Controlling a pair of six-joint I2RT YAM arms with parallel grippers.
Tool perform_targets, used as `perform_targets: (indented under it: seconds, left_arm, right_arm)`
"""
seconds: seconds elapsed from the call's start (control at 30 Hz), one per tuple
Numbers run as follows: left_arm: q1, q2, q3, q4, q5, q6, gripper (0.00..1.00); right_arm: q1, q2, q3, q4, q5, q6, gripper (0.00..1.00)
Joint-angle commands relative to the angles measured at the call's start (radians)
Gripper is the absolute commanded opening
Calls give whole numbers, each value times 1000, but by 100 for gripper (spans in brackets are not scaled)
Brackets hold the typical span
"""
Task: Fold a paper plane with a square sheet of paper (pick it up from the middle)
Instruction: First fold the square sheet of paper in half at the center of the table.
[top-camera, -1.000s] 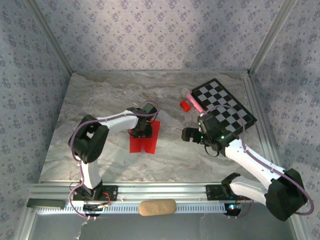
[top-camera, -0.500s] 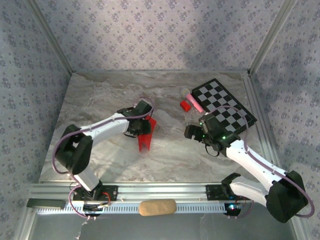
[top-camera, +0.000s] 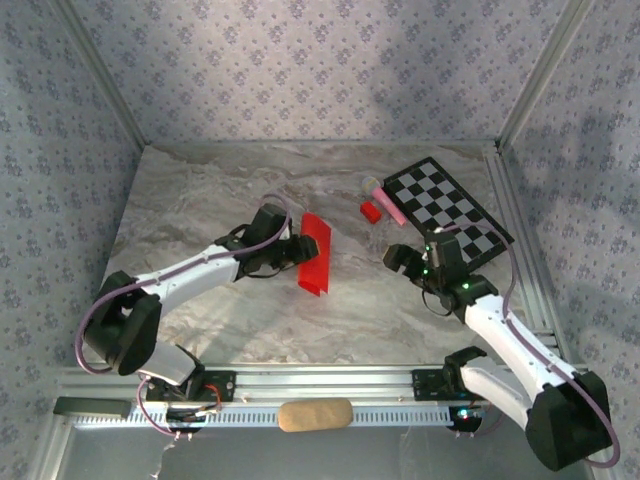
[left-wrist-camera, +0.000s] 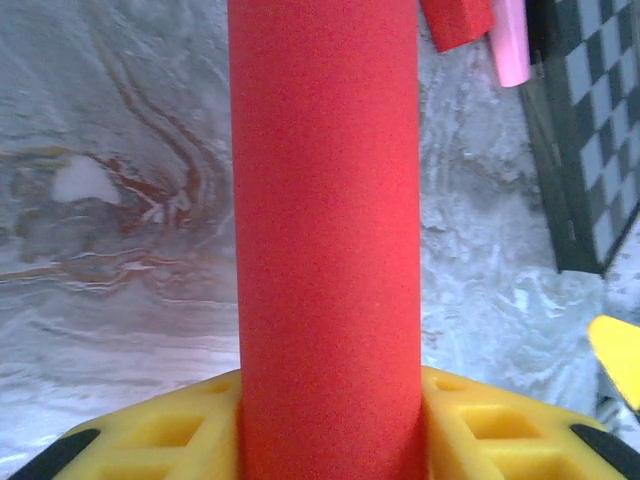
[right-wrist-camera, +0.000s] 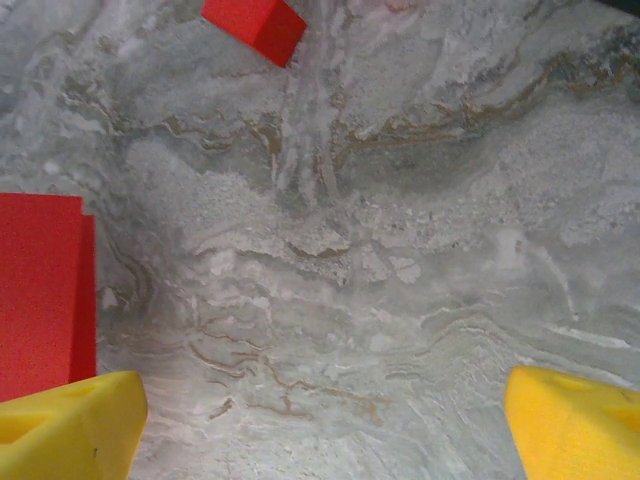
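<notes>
A grey marbled table (top-camera: 200, 320) stands between walls of pale flowered wallpaper. Along its near edge runs a metal rail (top-camera: 380, 385), where both arms are bolted, and a tan oblong pad (top-camera: 315, 415) lies on it between the two bases.

From the left base the arm reaches out low over the table to the middle. The left gripper (top-camera: 292, 250) is pinched on the sheet of paper (top-camera: 316, 252), which is folded into a narrow red strip. The strip sticks out past the gripper, running nearly straight from far to near. In the left wrist view it rises straight up the middle from between the yellow fingers (left-wrist-camera: 480, 440), with one finger on each side of it. Whether its far end touches the table I cannot tell.

The right gripper (top-camera: 398, 260) is over bare marble to the right of the paper and well apart from it. Its yellow fingers (right-wrist-camera: 65, 430) are spread wide with nothing between them, and the edge of the red strip shows at the left of its wrist view.

Farther back, a small red block (top-camera: 371, 210) lies on the table. A pink stick (top-camera: 392, 207) is just beside it, against the near-left edge of a black-and-white checkerboard (top-camera: 450, 210).
</notes>
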Motion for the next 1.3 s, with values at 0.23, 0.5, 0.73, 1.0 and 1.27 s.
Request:
perform_targets:
  seconds: [0.23, 0.5, 0.73, 1.0, 1.27]
  left_arm:
    - [-58, 84, -82, 362, 95, -140, 43]
    - [-70, 166, -126, 466, 131, -171, 43]
    - [-84, 190, -171, 453, 65, -157, 43]
    - [-93, 211, -149, 339, -16, -80, 45]
    - [-103, 208, -155, 299, -68, -56, 57]
  right_arm:
    - [-29, -66, -60, 151, -180, -44, 86]
    - [-23, -66, -103, 248, -233, -25, 80]
    - [9, -66, -108, 256, -235, -35, 79]
    - [49, -48, -95, 226, -212, -44, 78]
    - [72, 26, -37, 168, -199, -56, 80]
